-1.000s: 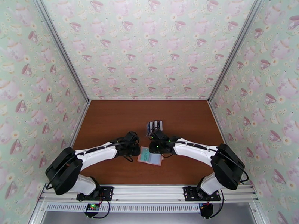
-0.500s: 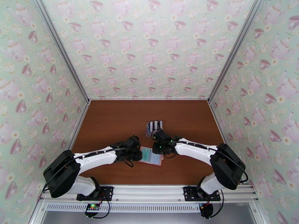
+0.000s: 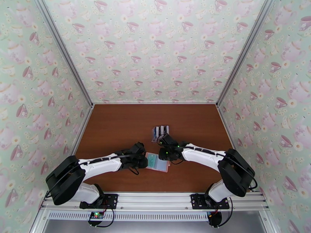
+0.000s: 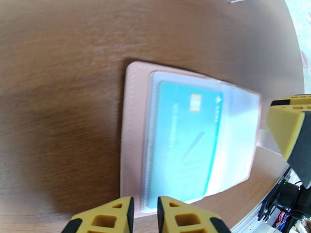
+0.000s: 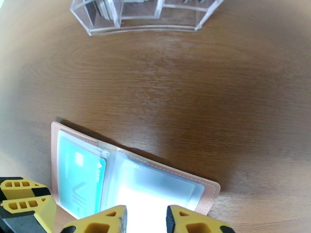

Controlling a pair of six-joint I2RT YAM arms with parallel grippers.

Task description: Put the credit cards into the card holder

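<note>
Edged the left gripper (image 4: pixel 144 214) closer since a second ago, now at the left border of the card holder (image 3: pixel 157 163). Lying open and flat on the table (image 3: pixel 116 125) between both arms, one teal card (image 4: pixel 182 144) already in a clear sleeve. Left jaws narrow at the sleeve's edge, likely to steady it; pinching or not, cannot tell. Right gripper (image 5: pixel 145 220) over the empty sleeve, jaws narrowly parted, grip likewise unclear, probably pinning that page flat. More credit cards (image 5: pixel 103 6) waiting in the clear rack (image 5: pixel 144 20) just beyond.
</note>
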